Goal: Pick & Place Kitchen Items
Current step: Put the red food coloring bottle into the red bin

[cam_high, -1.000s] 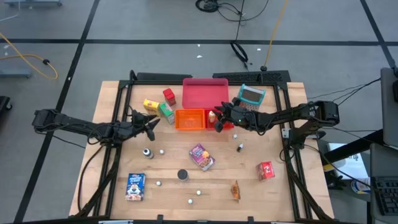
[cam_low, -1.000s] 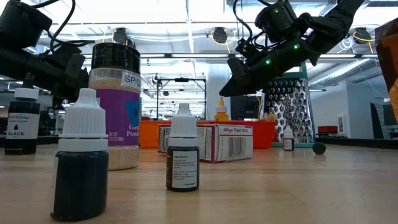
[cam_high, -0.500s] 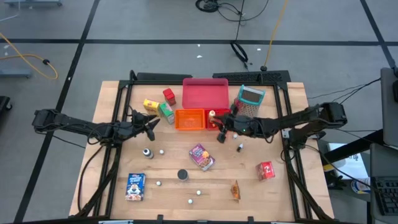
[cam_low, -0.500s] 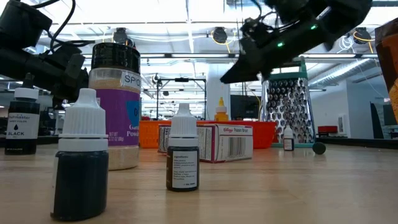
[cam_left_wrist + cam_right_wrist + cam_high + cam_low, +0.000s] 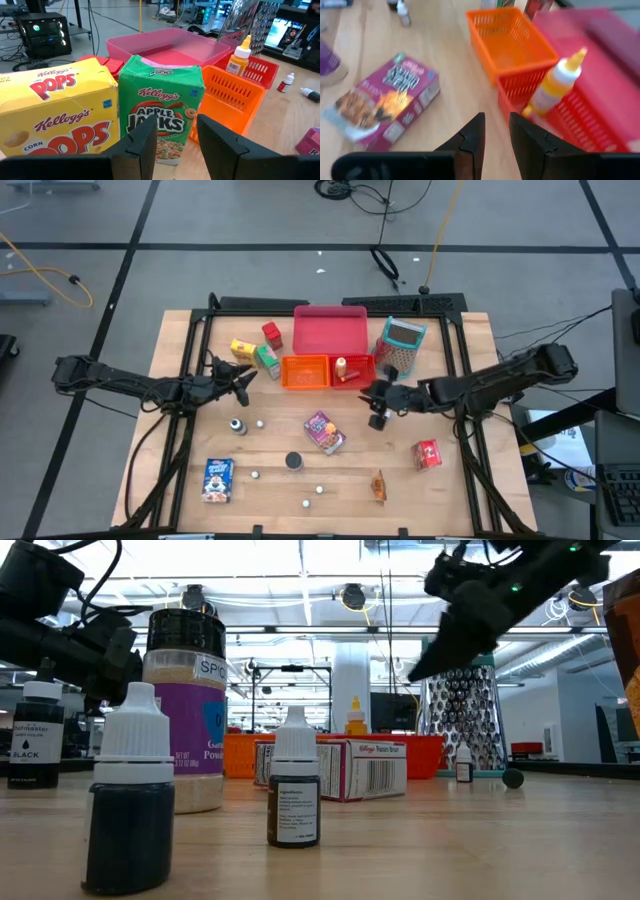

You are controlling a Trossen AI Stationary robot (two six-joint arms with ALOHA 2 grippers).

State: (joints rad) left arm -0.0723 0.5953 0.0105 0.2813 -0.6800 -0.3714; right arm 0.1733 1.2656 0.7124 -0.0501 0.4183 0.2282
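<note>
- The right gripper [image 5: 374, 406] hung empty, slightly open, just beside the red bin [image 5: 353, 370] holding a yellow bottle [image 5: 341, 366].
- The left gripper [image 5: 243, 376], slightly open, faced the green box [image 5: 267, 360].

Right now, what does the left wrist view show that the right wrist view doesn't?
Only the left wrist view: the yellow Corn Pops cereal box and the green Apple Jacks cereal box side by side just beyond the left gripper, whose jaws are open and empty.

Only the right wrist view: the whole purple cereal box lying flat on the wooden table, ahead of the empty right gripper.

Both: the orange mesh bin, the red mesh bin holding the yellow squeeze bottle, and the flat pink tray.
</note>
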